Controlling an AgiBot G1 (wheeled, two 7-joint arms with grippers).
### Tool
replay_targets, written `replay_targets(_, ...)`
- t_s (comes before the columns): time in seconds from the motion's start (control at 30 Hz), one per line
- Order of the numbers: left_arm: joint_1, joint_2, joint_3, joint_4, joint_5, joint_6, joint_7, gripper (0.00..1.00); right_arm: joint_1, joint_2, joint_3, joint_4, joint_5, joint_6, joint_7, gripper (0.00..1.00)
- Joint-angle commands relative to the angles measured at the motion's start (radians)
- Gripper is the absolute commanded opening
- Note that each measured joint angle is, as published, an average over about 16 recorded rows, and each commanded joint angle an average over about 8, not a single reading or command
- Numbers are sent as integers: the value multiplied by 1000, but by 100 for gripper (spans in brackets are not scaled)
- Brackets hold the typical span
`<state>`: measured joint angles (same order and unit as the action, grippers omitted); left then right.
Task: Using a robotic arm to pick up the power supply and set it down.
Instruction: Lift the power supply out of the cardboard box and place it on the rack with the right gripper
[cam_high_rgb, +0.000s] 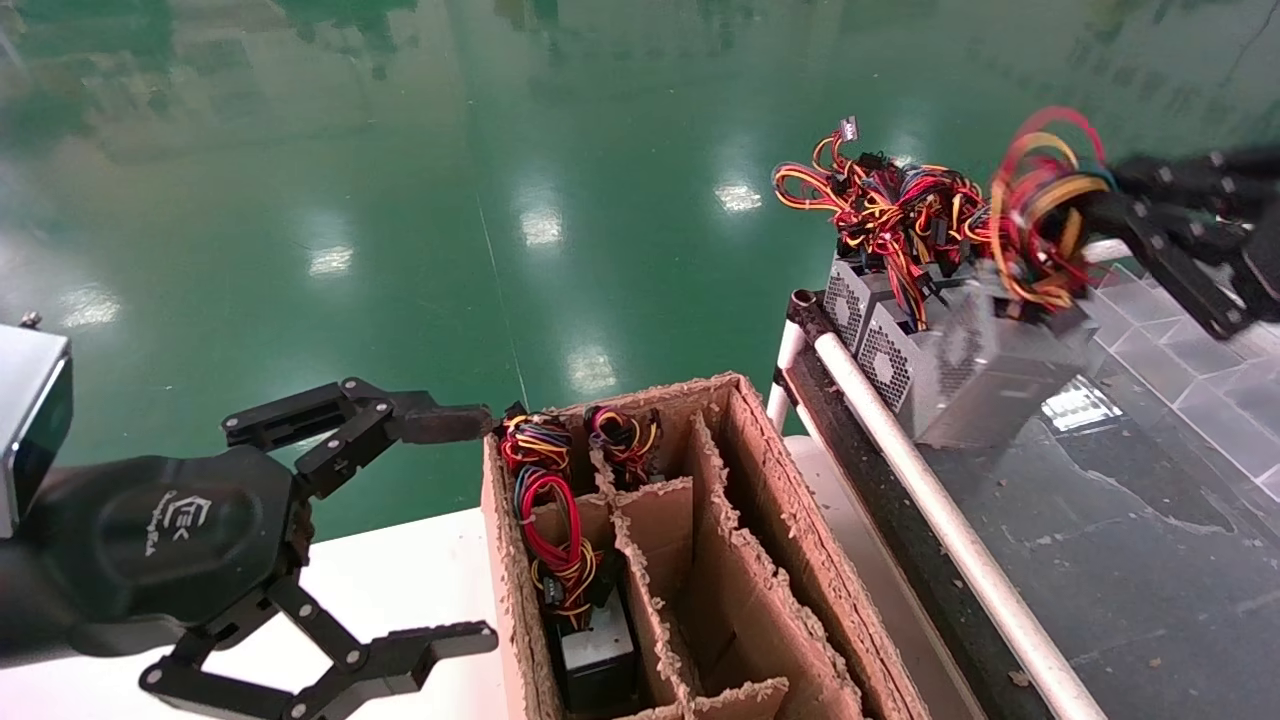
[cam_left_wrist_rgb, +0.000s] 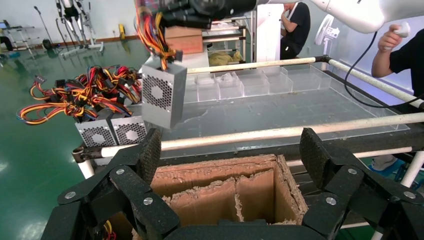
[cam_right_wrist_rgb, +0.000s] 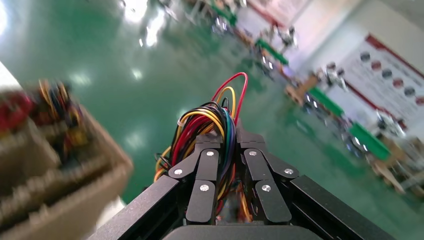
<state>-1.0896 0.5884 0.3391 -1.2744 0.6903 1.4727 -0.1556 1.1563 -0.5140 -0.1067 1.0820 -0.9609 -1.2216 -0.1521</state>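
Observation:
The power supply (cam_high_rgb: 990, 370), a grey metal box with a honeycomb vent face (cam_left_wrist_rgb: 159, 92), hangs tilted just above the dark bench beside the other units. My right gripper (cam_high_rgb: 1095, 200) is shut on its looped bundle of red, yellow and blue wires (cam_high_rgb: 1040, 220). In the right wrist view the wires (cam_right_wrist_rgb: 210, 120) run up between the closed fingers (cam_right_wrist_rgb: 207, 175) of that gripper (cam_right_wrist_rgb: 227, 140). My left gripper (cam_high_rgb: 465, 530) stands open and empty beside the cardboard box (cam_high_rgb: 760, 470), its pads (cam_left_wrist_rgb: 150, 150) spread wide.
Two alike grey units (cam_high_rgb: 870, 320) sit at the bench's far end under one tangled wire mass (cam_high_rgb: 890, 210). A white rail (cam_high_rgb: 930, 500) edges the bench. The divided box holds a unit (cam_high_rgb: 595, 650) and wires. Clear trays (cam_left_wrist_rgb: 250, 82) lie behind; a person (cam_left_wrist_rgb: 405, 55) stands nearby.

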Motion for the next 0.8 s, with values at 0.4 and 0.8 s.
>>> replay_targets(0.4,0,0,0,0,0,0,0,100,-45,62,14,-159,-16,-60,-95,0)
replay_targets(0.8,0,0,1,0,0,0,0,100,-31,3,-22,-207,-46,-65,-108,0)
